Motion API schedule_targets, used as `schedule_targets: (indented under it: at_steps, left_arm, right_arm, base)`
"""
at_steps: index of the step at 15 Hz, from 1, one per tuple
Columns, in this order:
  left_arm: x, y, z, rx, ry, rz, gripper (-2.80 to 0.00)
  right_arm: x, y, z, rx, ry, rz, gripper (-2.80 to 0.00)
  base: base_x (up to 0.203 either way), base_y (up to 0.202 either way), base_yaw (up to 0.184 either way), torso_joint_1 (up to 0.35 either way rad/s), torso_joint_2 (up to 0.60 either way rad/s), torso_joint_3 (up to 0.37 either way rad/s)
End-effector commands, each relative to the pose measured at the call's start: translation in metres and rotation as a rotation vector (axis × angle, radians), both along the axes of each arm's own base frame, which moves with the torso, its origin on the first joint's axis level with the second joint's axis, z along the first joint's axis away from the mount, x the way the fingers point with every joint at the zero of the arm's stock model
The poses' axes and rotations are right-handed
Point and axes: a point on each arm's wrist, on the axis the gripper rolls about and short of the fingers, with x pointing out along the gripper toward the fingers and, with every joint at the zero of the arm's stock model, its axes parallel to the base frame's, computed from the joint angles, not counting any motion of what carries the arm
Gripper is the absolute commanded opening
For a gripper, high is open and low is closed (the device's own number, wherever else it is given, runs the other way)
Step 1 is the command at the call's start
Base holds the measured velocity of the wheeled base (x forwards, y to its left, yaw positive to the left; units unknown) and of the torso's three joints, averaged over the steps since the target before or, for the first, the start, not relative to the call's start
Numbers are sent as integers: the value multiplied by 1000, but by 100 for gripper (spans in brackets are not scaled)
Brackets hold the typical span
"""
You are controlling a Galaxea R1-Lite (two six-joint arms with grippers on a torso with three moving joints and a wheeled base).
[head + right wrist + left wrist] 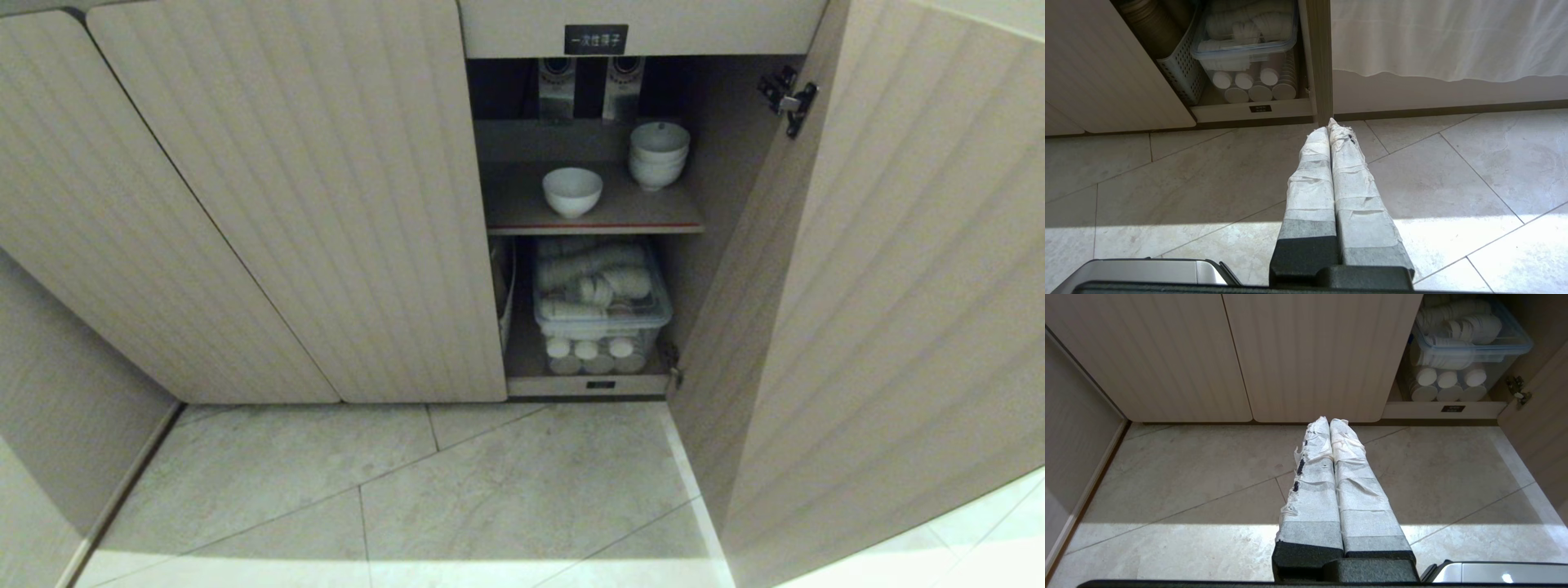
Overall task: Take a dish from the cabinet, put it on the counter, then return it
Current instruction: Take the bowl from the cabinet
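the small white bowl [572,191] is sitting upright on the brown shelf [522,214] with the red front edge, inside the beige cabinet [326,204]. it is standing alone near the middle of the shelf, apart from a stack of white bowls [658,153] further back. the ribbed cabinet door [890,286] is standing open.

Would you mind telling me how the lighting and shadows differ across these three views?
Head view: the cabinet interior is dim, its top recess nearly black, while the dish on the shelf stays readable; a bright band crosses the floor. Left wrist view: sunlight strikes the tiles around the left pincer. Right wrist view: a similar sunlit band, shade near the right pincer.
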Motion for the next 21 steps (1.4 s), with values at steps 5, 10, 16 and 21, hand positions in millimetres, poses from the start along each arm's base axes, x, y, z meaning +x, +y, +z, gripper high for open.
schedule_targets:
  at_steps: [5, 10, 16, 21]
  left_arm:
    - [0, 0, 0, 0, -1, 1, -280]
    - [0, 0, 0, 0, -1, -1, -280]
    - [0, 0, 0, 0, -1, 0, -280]
    - [0, 0, 0, 0, -1, -1, -280]
  right_arm:
    - [0, 0, 0, 1, 1, 1, -280]
    - [0, 0, 0, 1, 1, 1, -280]
    - [0, 0, 0, 1, 1, 1, -280]
    - [0, 0, 0, 1, 1, 1, -280]
  base:
    - [0, 0, 0, 0, 0, 0]
    - [0, 0, 0, 0, 0, 0]
    - [0, 0, 0, 0, 0, 0]
    - [0, 0, 0, 0, 0, 0]
